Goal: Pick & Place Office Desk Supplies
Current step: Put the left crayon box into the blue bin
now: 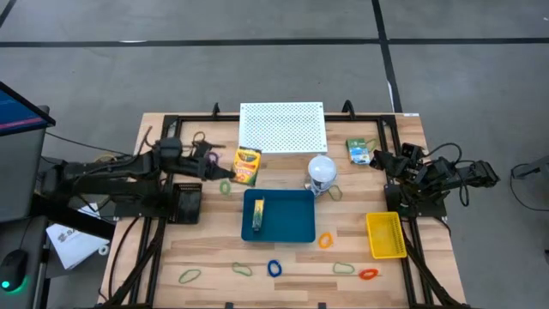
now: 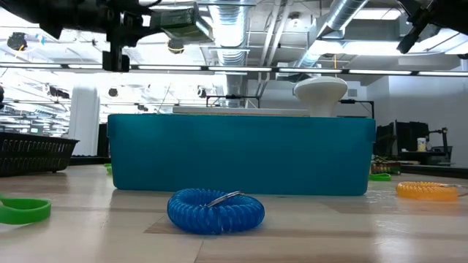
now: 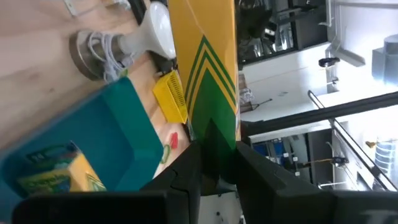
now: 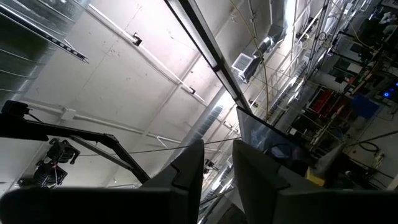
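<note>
My left gripper is clamped on the crayon box: my two dark fingers press its lower end from either side, and the yellow and green card rises straight out from between them. From above, that same crayon box sits at the tip of my left arm, over the wood between the white perforated board and the teal tray, just off the tray's back left corner.

Past the box, the teal tray lies open below me, with a second crayon packet already lying inside it. Further on stands the white ball-shaped object on its base, and beside it the yellow basket. A small red loop and a green loop lie on the table near the basket.

From table height, a blue coiled loop lies nearest, in front of the tray wall; a green loop lies off to one side, an orange one to the other.

My right gripper waits raised at the table's right side, near a green packet. Its fingers stand slightly apart with nothing between them.
</note>
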You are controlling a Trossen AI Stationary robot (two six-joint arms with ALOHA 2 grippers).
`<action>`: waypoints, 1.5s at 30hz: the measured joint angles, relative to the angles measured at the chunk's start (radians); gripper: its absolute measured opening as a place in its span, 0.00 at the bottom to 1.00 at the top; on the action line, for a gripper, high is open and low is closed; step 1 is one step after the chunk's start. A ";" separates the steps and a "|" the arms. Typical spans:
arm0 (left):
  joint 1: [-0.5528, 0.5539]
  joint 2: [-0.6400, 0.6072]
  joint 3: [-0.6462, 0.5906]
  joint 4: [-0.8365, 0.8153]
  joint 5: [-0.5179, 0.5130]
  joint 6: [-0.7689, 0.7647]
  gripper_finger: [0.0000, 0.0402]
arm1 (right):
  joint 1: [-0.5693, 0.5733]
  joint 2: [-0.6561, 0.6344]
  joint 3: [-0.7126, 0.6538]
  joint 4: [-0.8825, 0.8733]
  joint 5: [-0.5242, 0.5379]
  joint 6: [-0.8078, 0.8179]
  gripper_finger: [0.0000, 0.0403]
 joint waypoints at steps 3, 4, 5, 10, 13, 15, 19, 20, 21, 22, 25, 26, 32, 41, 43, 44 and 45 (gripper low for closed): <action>-0.131 0.018 0.000 0.010 -0.155 -0.041 0.17 | 0.000 0.000 0.000 0.000 -0.003 0.009 0.21; -0.170 0.025 0.000 0.023 -0.208 -0.059 0.17 | 0.000 0.000 0.000 0.000 -0.003 0.009 0.21; -0.208 0.034 0.000 0.040 -0.257 -0.073 0.17 | 0.000 0.000 0.000 0.001 -0.004 0.009 0.21; -0.360 0.112 0.000 0.151 -0.434 -0.141 0.17 | 0.000 0.000 0.000 0.010 -0.006 0.009 0.21; -0.414 0.190 0.014 0.219 -0.489 -0.164 0.17 | 0.000 0.000 0.000 0.014 -0.007 0.009 0.21; -0.430 0.248 0.050 0.220 -0.506 -0.168 0.17 | 0.000 0.000 0.000 0.016 -0.007 0.009 0.21; -0.430 0.365 0.143 0.223 -0.507 -0.164 0.17 | 0.000 0.000 0.000 0.016 -0.011 0.010 0.21; -0.427 0.390 0.168 0.223 -0.508 -0.159 0.17 | 0.000 0.000 0.000 0.016 -0.011 0.010 0.21; -0.424 0.414 0.196 0.224 -0.508 -0.152 0.17 | 0.000 0.000 0.000 0.017 -0.011 0.010 0.21; -0.420 0.435 0.220 0.225 -0.507 -0.147 0.17 | 0.000 0.000 0.000 0.019 -0.011 0.013 0.21; -0.410 0.491 0.311 0.165 -0.494 -0.144 0.17 | 0.000 0.000 0.000 0.024 -0.019 0.017 0.21; -0.407 0.508 0.345 0.123 -0.486 -0.142 0.17 | 0.000 0.000 0.000 0.026 -0.025 0.017 0.21; -0.397 0.597 0.551 -0.155 -0.458 -0.140 0.17 | 0.000 0.000 0.000 0.042 -0.030 0.021 0.21; -0.398 0.762 0.831 -0.453 -0.458 -0.210 0.17 | 0.000 0.000 0.000 0.045 -0.077 0.062 0.21; -0.403 0.806 0.878 -0.494 -0.454 -0.231 0.17 | 0.000 0.000 0.000 0.046 -0.083 0.070 0.21; -0.403 0.829 0.897 -0.495 -0.446 -0.245 0.17 | 0.000 0.000 0.000 0.045 -0.083 0.074 0.21; -0.404 0.849 0.913 -0.510 -0.437 -0.258 0.17 | 0.000 0.000 0.000 0.045 -0.083 0.079 0.21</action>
